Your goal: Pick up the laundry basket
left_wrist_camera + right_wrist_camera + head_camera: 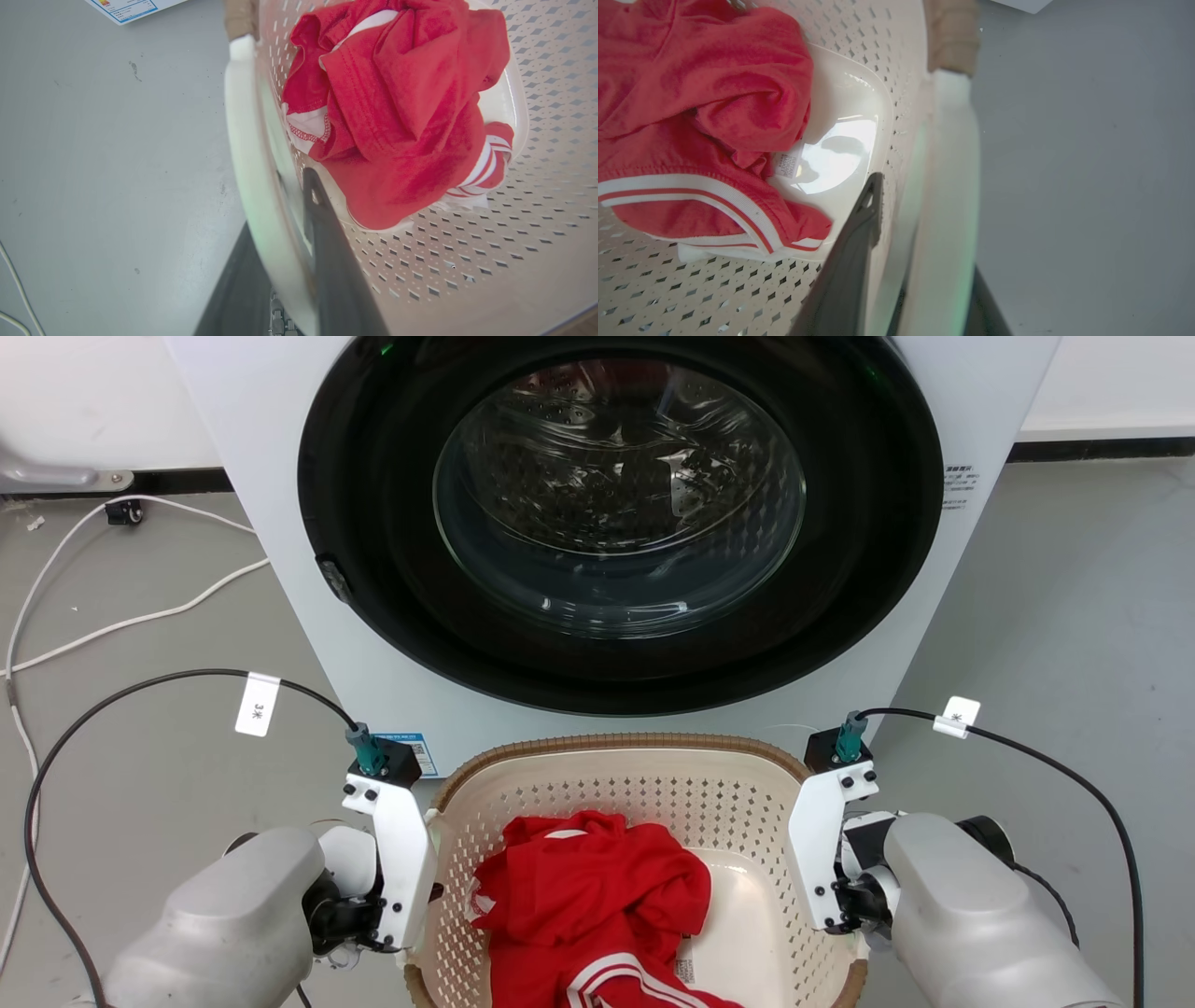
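Observation:
The laundry basket (607, 784), cream perforated plastic with a brown woven-look rim, stands on the floor right in front of the washing machine. A red garment with white stripes (588, 887) lies inside it. My left gripper (280, 205) straddles the basket's white left handle (243, 140), one dark finger (327, 242) inside the wall and the other outside, shut on it. My right gripper (924, 228) clamps the white right handle (952, 163) the same way, with one finger (859, 233) inside. In the head view both wrists sit against the basket's sides and hide the fingers.
The white washing machine (280, 523) with its closed round glass door (616, 495) rises directly behind the basket. White cables (140, 616) trail over the grey floor at the left. Black wrist cables loop out beside both arms.

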Available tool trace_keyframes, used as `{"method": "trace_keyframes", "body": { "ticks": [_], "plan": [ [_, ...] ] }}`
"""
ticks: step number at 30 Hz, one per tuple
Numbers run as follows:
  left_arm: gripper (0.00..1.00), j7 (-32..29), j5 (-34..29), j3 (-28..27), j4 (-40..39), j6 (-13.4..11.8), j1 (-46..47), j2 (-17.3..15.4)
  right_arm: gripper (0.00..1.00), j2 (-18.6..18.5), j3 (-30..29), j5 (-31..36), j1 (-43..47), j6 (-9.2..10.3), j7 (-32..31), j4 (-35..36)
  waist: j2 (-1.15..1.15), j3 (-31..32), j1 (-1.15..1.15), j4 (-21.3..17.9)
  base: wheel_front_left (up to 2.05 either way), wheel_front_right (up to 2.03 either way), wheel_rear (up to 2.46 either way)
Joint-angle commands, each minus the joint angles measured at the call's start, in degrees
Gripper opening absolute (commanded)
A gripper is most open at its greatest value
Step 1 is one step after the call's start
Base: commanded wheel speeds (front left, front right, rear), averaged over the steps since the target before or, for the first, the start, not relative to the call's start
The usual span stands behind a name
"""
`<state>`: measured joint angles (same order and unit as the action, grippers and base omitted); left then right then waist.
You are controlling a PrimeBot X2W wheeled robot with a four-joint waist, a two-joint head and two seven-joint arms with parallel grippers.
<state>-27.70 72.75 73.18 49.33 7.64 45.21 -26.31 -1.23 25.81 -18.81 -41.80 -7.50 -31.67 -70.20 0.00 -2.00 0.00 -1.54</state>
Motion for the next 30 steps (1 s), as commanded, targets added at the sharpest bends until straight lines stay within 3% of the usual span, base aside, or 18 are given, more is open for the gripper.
{"method": "trace_keyframes", "body": {
  "ticks": [1,30],
  "plan": [
    [0.0,0.09,-1.41,0.25,1.93,-0.33,0.73,-3.05,0.0,-3.0,0.47,0.53,-0.3,0.02,0.12,-0.81,0.0,0.03,0.0,0.06,0.0,0.0,0.0],
    [0.0,-0.53,-1.85,0.29,1.53,-0.32,-0.29,-3.09,0.0,-2.95,2.56,-1.45,-0.27,0.02,2.47,-0.88,0.0,1.19,0.0,-0.13,0.0,0.0,0.0]
  ]
}}
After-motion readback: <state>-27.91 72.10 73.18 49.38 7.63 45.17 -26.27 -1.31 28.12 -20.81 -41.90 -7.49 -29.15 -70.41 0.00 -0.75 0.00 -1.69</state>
